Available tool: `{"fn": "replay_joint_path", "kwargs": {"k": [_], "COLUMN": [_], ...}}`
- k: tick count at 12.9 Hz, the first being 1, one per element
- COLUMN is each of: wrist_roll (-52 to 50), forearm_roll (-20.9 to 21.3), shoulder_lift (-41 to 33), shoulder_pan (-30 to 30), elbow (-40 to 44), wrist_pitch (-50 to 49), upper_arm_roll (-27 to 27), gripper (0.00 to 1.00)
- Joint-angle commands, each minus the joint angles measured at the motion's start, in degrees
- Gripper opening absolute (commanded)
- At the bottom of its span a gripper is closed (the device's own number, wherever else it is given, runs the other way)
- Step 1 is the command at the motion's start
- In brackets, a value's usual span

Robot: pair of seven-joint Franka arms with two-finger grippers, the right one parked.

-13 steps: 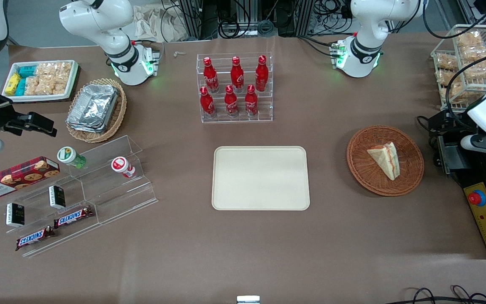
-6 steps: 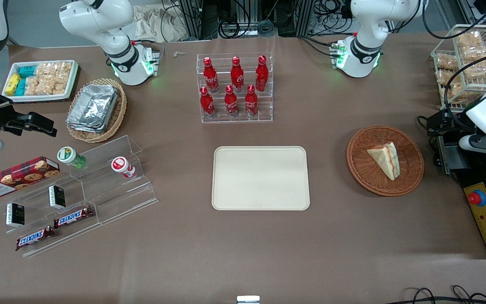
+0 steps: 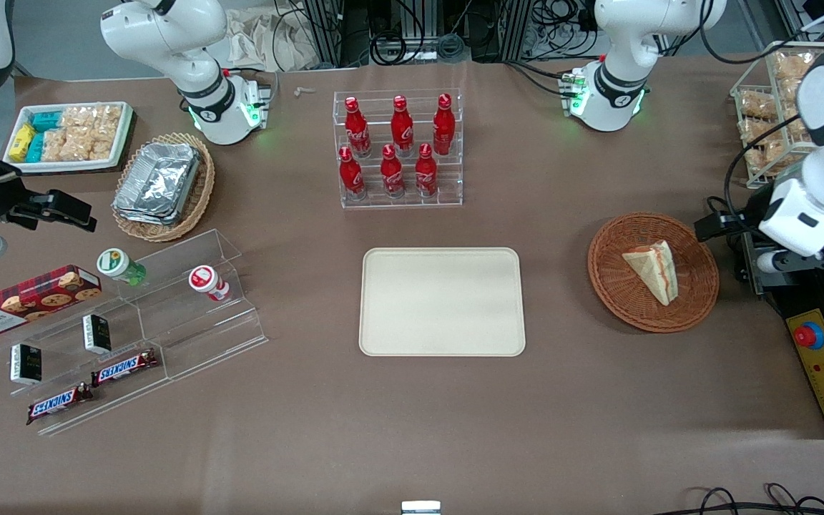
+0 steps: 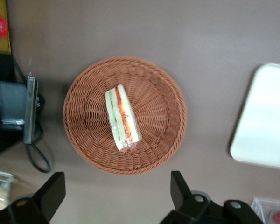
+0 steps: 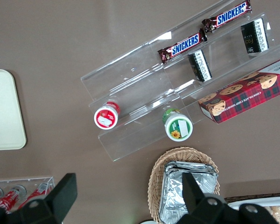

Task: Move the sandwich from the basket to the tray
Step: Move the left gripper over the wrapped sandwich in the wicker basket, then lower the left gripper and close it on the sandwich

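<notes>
The woven wicker basket [image 4: 125, 114] cradles the triangular sandwich [image 4: 122, 117], the smooth cream tray [image 3: 442, 301] seemingly bare, the gripper [image 4: 116, 192] spread wide overhead.

The sandwich [image 3: 651, 270] [image 4: 122, 117], a pale bread wedge with red and green filling showing along its edge, lies on its side in the middle of the round reddish-brown wicker basket [image 3: 698, 286] [image 4: 158, 93], its narrow tip pointing toward the front camera. The basket sits on the brown table toward the working arm's end, well apart from the flat cream tray [image 3: 442, 301] [image 4: 263, 116], a rounded rectangle with a low rim and nothing on it. The gripper [image 4: 114, 198] hangs above the basket, fingers spread wide.
</notes>
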Motion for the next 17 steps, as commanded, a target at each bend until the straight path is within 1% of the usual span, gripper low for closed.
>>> {"fn": "replay_joint_path", "kwargs": {"k": [1, 2, 5, 7, 8, 10, 11, 13, 15, 17], "wrist_roll": [-12.2, -15.4, -19.0, -24.6, -27.1, -31.6, -33.3, -34.4, -34.6, -34.6], "forearm_roll": [0.0, 0.1, 1.6, 2.0, 3.3, 7.1, 8.2, 9.0, 9.0, 9.0], "shoulder_lift": [-6.1, -5.2, -1.0, 1.9, 3.7, 6.6, 7.9, 8.9, 10.8, 11.1], "shoulder_pan": [1.7, 1.7, 1.3, 1.1, 1.1, 1.3, 1.4, 1.7, 1.7, 1.7], "elbow": [-15.5, -16.9, -19.1, -20.9, -21.1, -21.7, -21.9, -22.7, -23.2, -25.1], "wrist_pitch": [12.7, 15.0, 19.5, 24.1, 25.3, 27.4, 28.4, 30.5, 32.4, 35.7], "upper_arm_roll": [-0.9, -0.9, -0.9, -2.4, -2.4, -2.4, -2.4, -2.4, -2.4, -2.0], "gripper": [1.0, 1.0, 1.0, 1.0, 1.0, 1.0, 1.0, 1.0, 1.0, 1.0]}}
